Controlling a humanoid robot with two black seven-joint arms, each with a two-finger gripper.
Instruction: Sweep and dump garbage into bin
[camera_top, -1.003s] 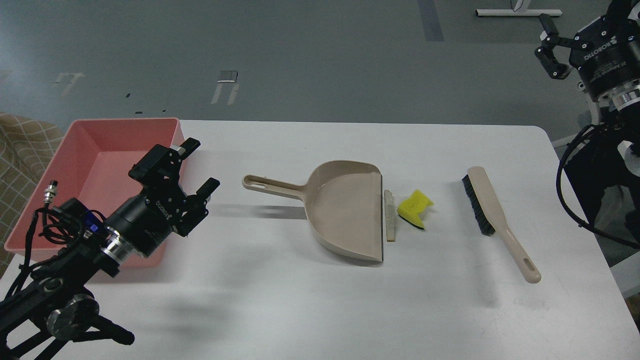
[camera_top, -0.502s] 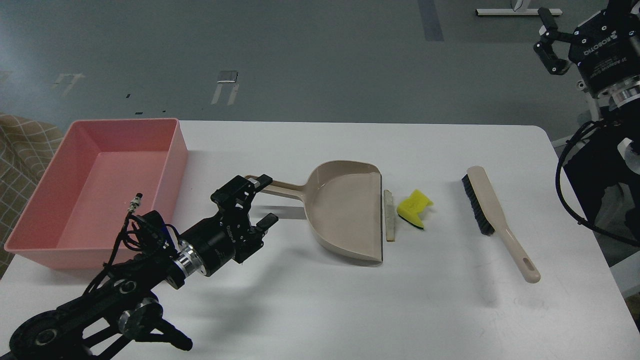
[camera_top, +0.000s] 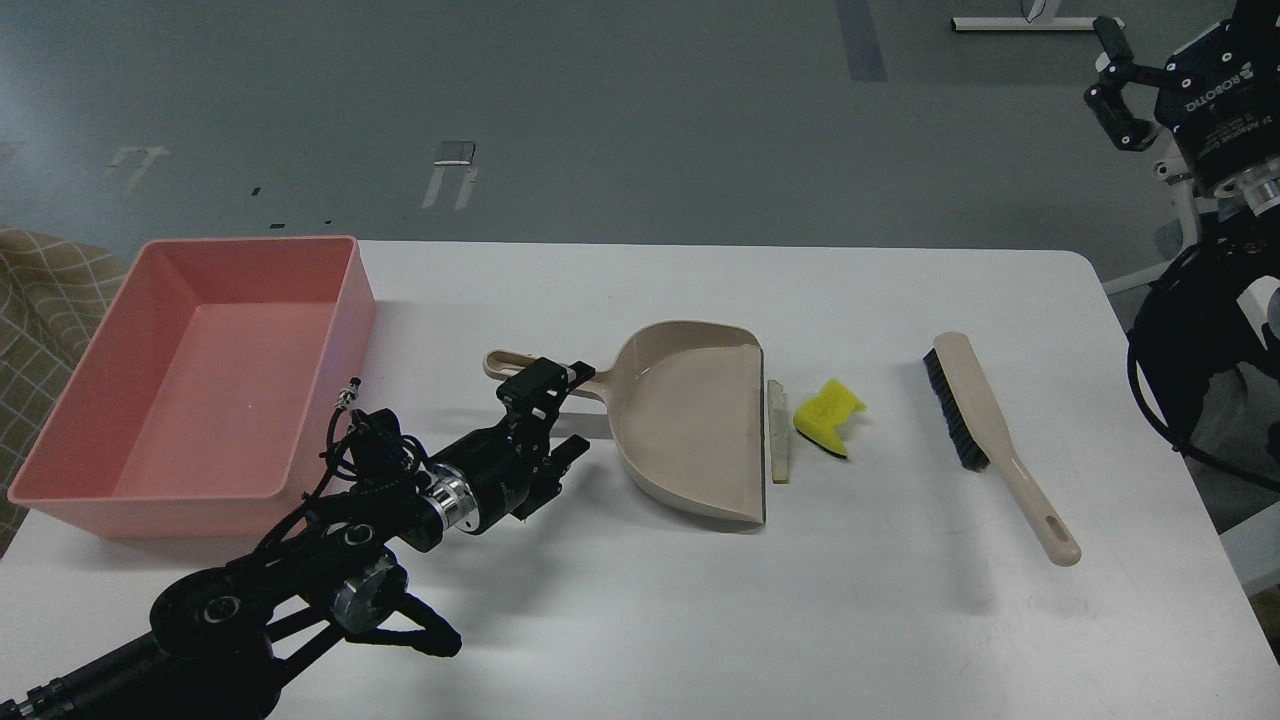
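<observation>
The bread slice (camera_top: 779, 430) lies on edge just right of the beige dustpan (camera_top: 690, 420), and the yellow sponge piece (camera_top: 828, 414) with dark green backing sits right beside it. The pink bin (camera_top: 330, 262) stands at the table's left, with nothing in it. My left gripper (camera_top: 565, 408) is open, one finger over the dustpan's handle (camera_top: 505, 362) and the other in front of it, not closed on it. My right gripper (camera_top: 1118, 85) is raised at the top right, off the table, with its fingers apart and holding nothing.
A beige brush (camera_top: 990, 440) with black bristles lies on the white table (camera_top: 640, 600) right of the sponge, handle toward the front. A chequered cloth (camera_top: 40, 290) shows at the far left beyond the bin.
My left arm has swung right from over the bin to the dustpan's handle. My right gripper has risen slightly and shifted right. The dustpan, scraps and brush have not moved.
</observation>
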